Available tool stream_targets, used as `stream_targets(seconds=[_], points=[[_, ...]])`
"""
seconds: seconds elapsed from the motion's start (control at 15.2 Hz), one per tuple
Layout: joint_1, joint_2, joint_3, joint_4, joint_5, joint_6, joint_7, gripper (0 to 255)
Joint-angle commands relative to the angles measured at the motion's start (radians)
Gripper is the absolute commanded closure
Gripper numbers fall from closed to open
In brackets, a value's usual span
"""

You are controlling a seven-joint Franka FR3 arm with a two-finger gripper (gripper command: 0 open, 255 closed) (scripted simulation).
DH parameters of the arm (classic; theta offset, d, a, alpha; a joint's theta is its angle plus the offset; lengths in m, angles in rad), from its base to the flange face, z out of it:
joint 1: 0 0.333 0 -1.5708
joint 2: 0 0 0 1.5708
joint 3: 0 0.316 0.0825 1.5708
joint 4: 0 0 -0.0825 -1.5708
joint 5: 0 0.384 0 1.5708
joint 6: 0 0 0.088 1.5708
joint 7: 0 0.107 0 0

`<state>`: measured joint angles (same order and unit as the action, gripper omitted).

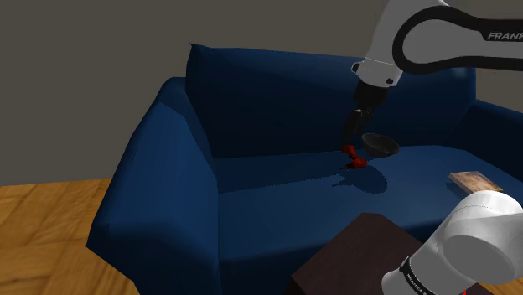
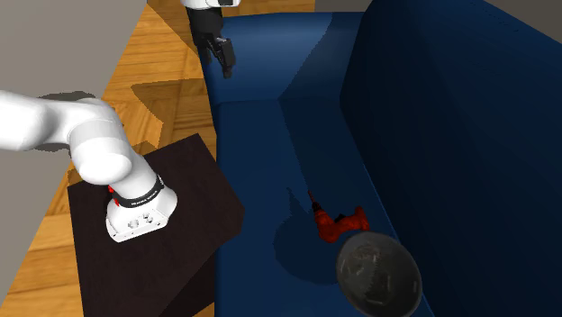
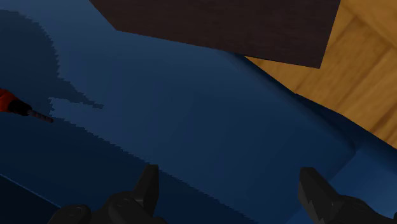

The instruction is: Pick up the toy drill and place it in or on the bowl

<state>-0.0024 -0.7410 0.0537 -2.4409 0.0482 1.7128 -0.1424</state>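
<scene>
Drill (image 2: 340,222) nxt to bowl (image 2: 379,273) (on sofa (image 2: 423,135))

The claw (image 3: 229,170) (fingers apart) hangs over the blue sofa seat (image 3: 191,108), the red drill (image 3: 7,100) well aside.

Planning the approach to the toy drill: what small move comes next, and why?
Probably slide the open gripper sideways toward the toy drill before descending: in the wrist view the drill lies far off to one side, not between the fingers.
</scene>
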Motion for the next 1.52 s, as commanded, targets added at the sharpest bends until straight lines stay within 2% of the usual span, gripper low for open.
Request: stream_targets(seconds=[0.0, 0.73, 1.12, 1.45], points=[[0.000, 0.000, 0.000, 0.000, 0.000, 0.000, 0.000, 0], [-0.107, 0.154, -0.175, -0.097, -0.109, 0.279, -0.170, 0], [-0.152, 0.303, -0.275, -0.086, -0.139, 0.435, -0.265, 0], [-0.175, 0.453, -0.358, -0.042, -0.128, 0.556, -0.356, 0]])
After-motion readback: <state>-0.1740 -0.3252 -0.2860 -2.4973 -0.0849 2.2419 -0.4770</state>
